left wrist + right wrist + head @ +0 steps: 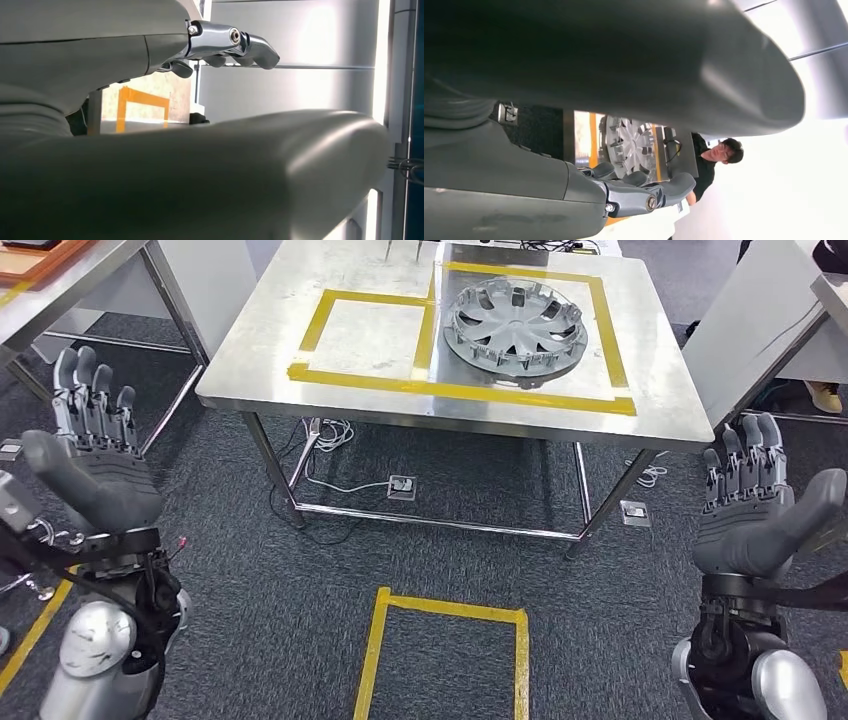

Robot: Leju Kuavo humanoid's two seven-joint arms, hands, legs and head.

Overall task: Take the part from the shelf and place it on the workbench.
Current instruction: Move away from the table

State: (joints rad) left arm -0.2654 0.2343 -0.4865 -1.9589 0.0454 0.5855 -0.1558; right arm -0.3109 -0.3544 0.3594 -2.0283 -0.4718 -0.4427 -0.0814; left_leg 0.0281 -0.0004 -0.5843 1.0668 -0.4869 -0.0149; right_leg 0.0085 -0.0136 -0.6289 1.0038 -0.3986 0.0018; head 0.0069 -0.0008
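The part, a silver wheel cover point(516, 332), lies flat on the steel workbench point(330, 390) inside the right yellow-taped square. The right wrist view catches the same wheel cover point(629, 145) past the fingers. My left hand point(95, 455) is raised at the lower left, fingers straight and apart, holding nothing. At the lower right, my right hand point(752, 510) is held up the same way, empty. Both hands are well short of the workbench, out over the carpet. The left hand point(200, 165) and the right hand point(589, 75) loom large in their own wrist views.
Another table point(70, 290) stands at the far left and a white one point(760, 330) at the far right. Cables and floor sockets point(402, 486) lie under the workbench. A yellow-taped rectangle point(450, 615) marks the carpet in front. A person point(711, 160) stands beyond the workbench.
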